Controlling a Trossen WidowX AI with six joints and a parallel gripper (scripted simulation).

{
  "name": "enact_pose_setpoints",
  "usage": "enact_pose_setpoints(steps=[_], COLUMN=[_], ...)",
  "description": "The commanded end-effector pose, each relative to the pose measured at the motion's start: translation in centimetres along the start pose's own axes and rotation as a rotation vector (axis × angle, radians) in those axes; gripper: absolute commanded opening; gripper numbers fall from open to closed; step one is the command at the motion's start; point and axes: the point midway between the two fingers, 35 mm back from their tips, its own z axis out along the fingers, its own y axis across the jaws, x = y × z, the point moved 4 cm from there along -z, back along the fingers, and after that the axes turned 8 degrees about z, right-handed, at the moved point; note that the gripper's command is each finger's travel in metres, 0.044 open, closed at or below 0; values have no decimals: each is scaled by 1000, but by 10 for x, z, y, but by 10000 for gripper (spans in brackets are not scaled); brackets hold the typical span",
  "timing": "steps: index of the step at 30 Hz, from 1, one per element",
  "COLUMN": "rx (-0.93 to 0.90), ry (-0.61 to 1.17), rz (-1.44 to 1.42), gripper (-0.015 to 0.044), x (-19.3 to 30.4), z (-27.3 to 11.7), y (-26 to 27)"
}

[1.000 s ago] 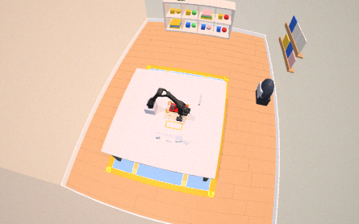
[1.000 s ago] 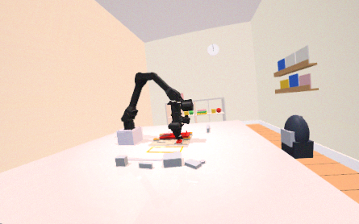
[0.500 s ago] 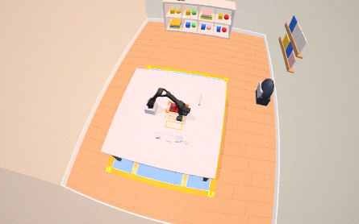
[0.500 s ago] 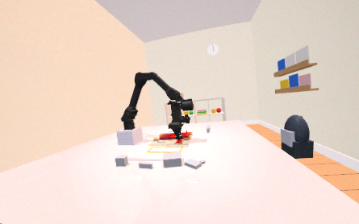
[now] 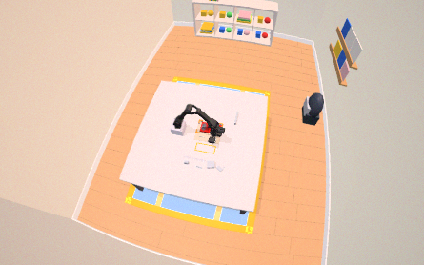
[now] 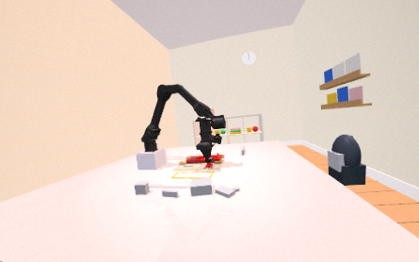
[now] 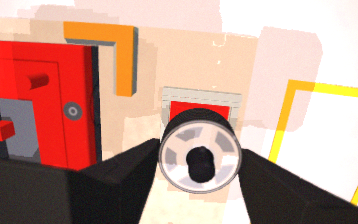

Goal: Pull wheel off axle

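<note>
While the arm reached down over the tan board, the hand (image 7: pixel 200 165) was clamped on the wheel (image 7: pixel 200 156), one dark finger (image 7: pixel 130 167) against each side of its rim. That wheel sat on the upright axle (image 7: pixel 200 164) above a red square base (image 7: pixel 200 109), just behind the yellow-outlined area (image 7: pixel 286 117) on the tabletop (image 6: pixel 282 212). No writing could be read anywhere.

Your arm (image 6: pixel 174 101) rises from its base at the left, bends at a high elbow and reaches right, with the wrist pointing straight down over the table (image 6: pixel 282 207). Your claw (image 7: pixel 200 159) is clamped on the wheel (image 7: pixel 200 156), one black finger (image 7: pixel 130 167) pressing each side of its rim.
</note>
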Motion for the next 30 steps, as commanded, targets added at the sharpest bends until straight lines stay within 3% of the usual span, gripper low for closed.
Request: enact_pose_setpoints(steps=[1,30], rx=[1,1], ry=[1,-1], rz=[-1,-2], gripper=[0,0], x=[0,0], z=[-2,-12], y=[0,0])
